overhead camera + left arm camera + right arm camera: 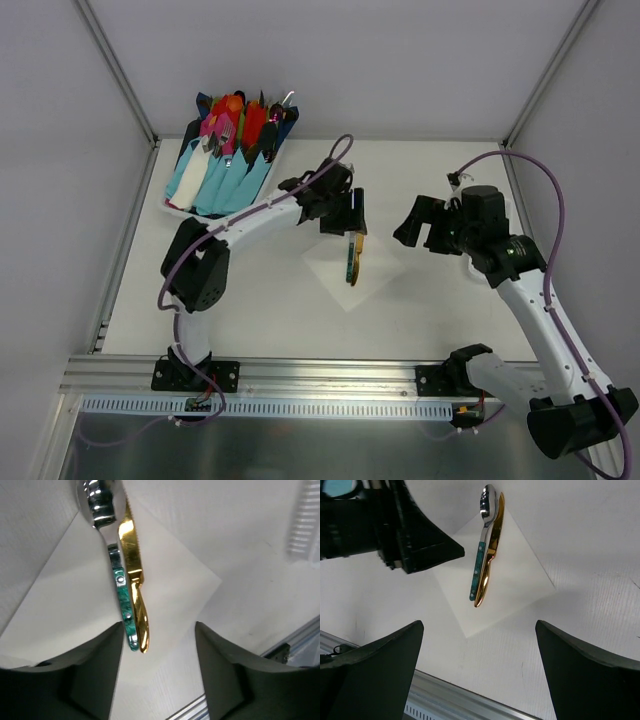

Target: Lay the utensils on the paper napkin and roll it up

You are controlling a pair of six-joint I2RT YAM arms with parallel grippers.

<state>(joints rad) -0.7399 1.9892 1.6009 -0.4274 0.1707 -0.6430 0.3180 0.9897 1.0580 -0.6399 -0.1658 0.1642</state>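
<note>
Aluminium rail (300, 375) edges a white table (250, 320). Centred, the paper napkin (380, 268) lies corner-on. It bears a golden knife (490, 555) touching a green-handled silvery spoon (482, 550), heads toward 12 o'clock. Left gripper (345, 218) hovers there, jaws apart. Right gripper (424, 232), at 3 o'clock, gapes empty. Bright wrapped cutlery (225, 150) sits at 11 o'clock, against grey walls (350, 60).

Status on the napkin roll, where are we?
Done: spoon and knife lie side by side on the napkin, with the spoon bowl at one corner. In hand: nothing. The left gripper is open above the handles and the right gripper is open nearby. Left: rolling. The napkin lies flat, no fold started.
</note>
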